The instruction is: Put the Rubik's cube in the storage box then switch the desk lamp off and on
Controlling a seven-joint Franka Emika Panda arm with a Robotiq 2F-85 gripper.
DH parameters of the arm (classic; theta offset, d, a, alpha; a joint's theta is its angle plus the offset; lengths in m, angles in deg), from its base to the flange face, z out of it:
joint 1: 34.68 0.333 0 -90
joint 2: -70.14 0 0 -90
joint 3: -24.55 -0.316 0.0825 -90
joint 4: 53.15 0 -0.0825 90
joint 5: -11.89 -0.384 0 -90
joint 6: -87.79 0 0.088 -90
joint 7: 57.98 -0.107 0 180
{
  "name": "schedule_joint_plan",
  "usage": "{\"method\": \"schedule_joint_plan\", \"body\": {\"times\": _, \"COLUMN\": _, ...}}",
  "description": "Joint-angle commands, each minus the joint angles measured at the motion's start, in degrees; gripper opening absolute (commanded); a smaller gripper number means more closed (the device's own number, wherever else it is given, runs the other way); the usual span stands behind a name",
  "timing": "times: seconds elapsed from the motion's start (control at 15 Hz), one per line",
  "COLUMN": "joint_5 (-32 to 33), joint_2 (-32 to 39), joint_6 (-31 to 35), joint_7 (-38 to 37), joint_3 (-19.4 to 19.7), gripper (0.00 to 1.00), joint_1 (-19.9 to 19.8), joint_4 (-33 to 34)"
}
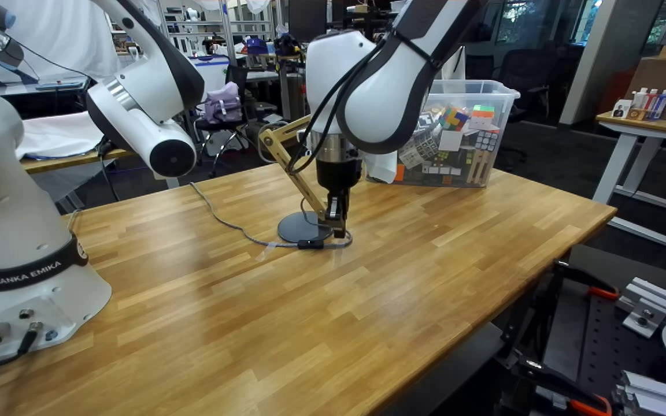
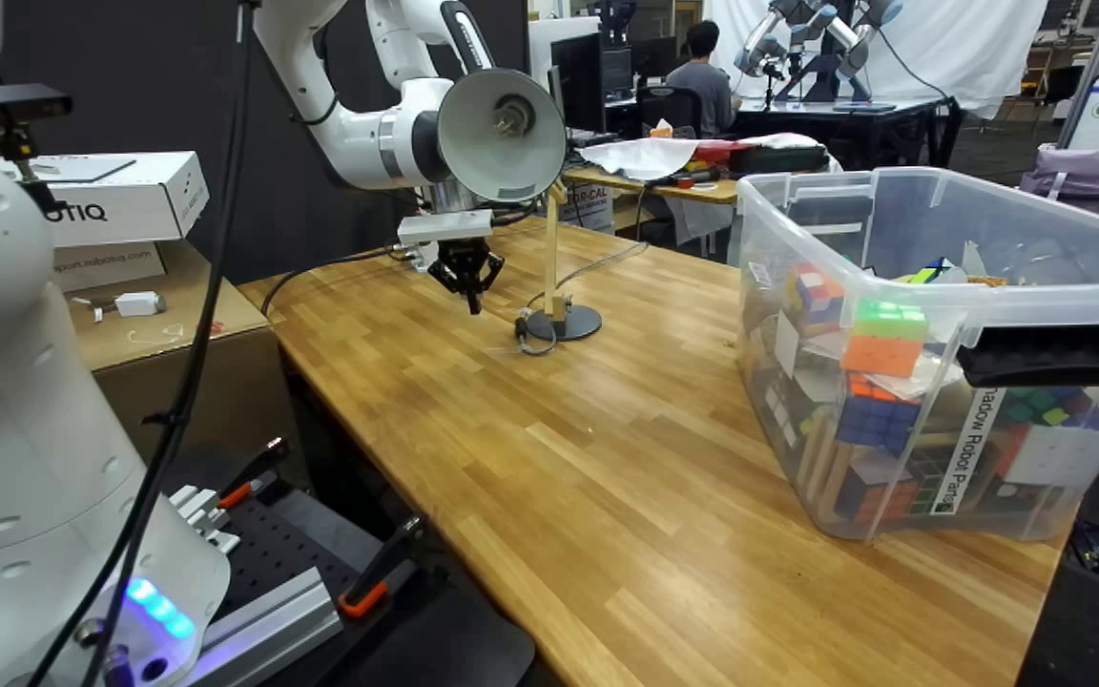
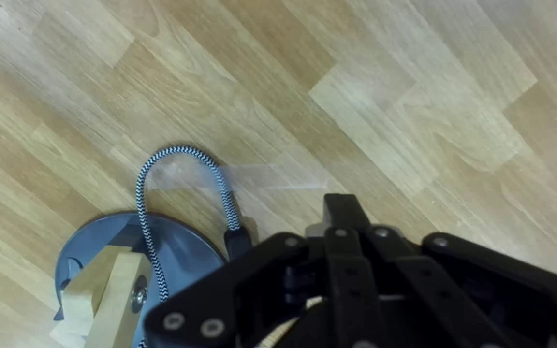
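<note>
Currently, gripper (image 2: 473, 303) narrow, tips together, pointing down over the worktop (image 1: 367, 323); the tips do not touch the wood. In the wrist view a black switch (image 3: 237, 241) sits just beside the gripper and is partly hidden by it. From the switch a braided cord (image 3: 182, 150) loops round and passes over the round dark grey base (image 3: 182, 246) of the desk lamp (image 2: 502, 143). A strip of clear tape (image 3: 278, 178) on the wood crosses that loop. Lamp stands upright near the gripper: pale wooden arm, head tipped so that the bulb (image 2: 511, 118) shows in an exterior view.

Storage box (image 2: 1036, 303) stands on the worktop in both exterior views, well apart from the gripper. Several Rubik's cubes (image 2: 881, 353) lie inside it, seen through the clear wall; which of them is the task's own cannot be told. Label (image 2: 969, 448) on the box includes the words "Robot Parts".

Farther out: white robot arm (image 1: 26, 294) marked FRANKA EMIKA, its foot on the worktop; seated person (image 2: 702, 86), back to camera; lilac bag (image 1: 223, 104).
</note>
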Motion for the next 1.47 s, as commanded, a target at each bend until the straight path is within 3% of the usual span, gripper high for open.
{"method": "schedule_joint_plan", "body": {"times": 0.0, "joint_5": 1.61, "joint_2": 3.37, "joint_6": -3.61, "joint_7": 2.84, "joint_3": 0.08, "gripper": 0.0, "joint_1": 0.38, "joint_4": 5.09}}
{"method": "schedule_joint_plan", "body": {"times": 0.8, "joint_5": 2.98, "joint_2": 11.48, "joint_6": -8.93, "joint_7": 10.68, "joint_3": 0.01, "gripper": 0.0, "joint_1": -0.67, "joint_4": 17.52}}
{"method": "schedule_joint_plan", "body": {"times": 1.4, "joint_5": 2.45, "joint_2": 15.62, "joint_6": -11.31, "joint_7": 14.21, "joint_3": -0.57, "gripper": 0.0, "joint_1": -1.52, "joint_4": 22.93}}
